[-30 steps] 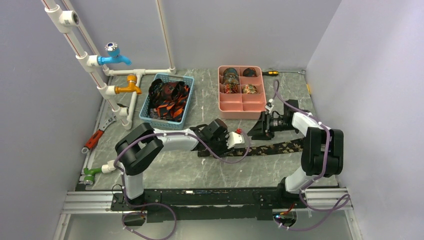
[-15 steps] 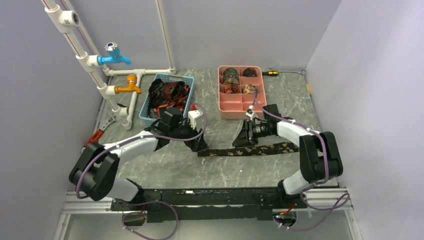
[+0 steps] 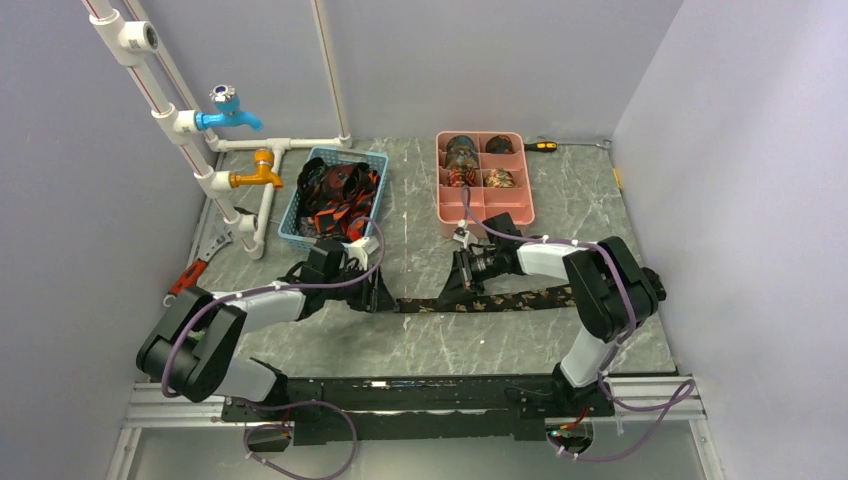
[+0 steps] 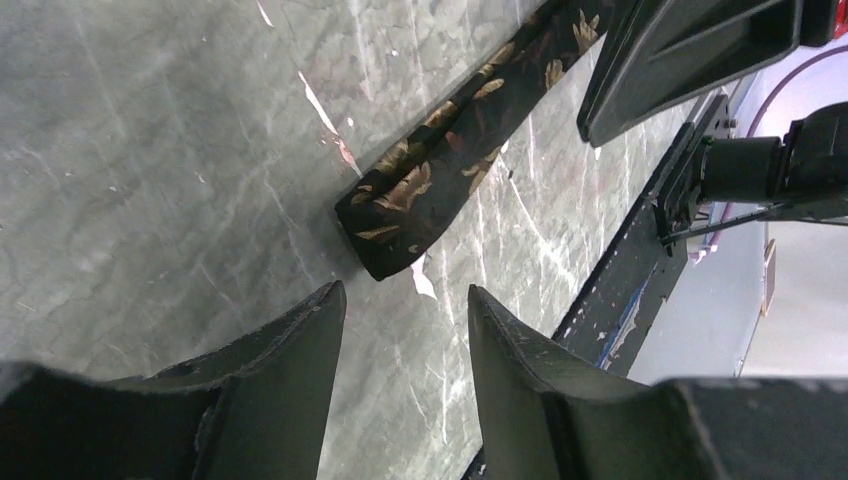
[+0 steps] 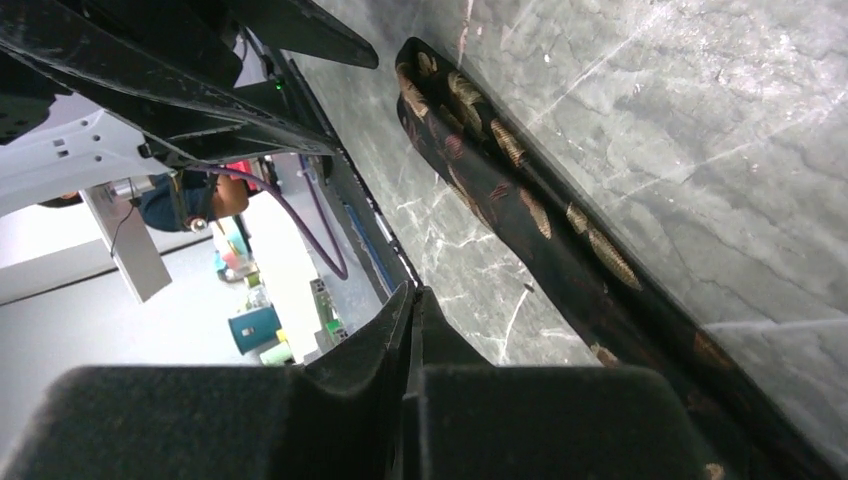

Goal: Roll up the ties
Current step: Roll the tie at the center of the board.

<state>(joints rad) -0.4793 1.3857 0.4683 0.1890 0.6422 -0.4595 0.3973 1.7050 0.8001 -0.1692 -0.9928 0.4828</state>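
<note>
Left gripper (image 4: 405, 300), jaws parted, is settling at the left end of the tie (image 3: 500, 298) lying flat mid-frame on the worktop (image 3: 400, 345), having swung off it; right gripper (image 5: 410, 300), jaws closed, has slid left alongside. Rolling probably starting.

Pale lavender matte walls (image 3: 500, 60) enclosed workspace on left, back, right. Grey marble-veined tabletop (image 3: 420, 345) formed work surface, evenly lit, soft shadows only. White plastic pipe frame (image 3: 168, 120) stood at left-rear corner, carrying blue tap (image 3: 228, 108) and orange tap (image 3: 256, 175). Silver aluminium rail (image 3: 160, 402) ran along near edge.
</note>
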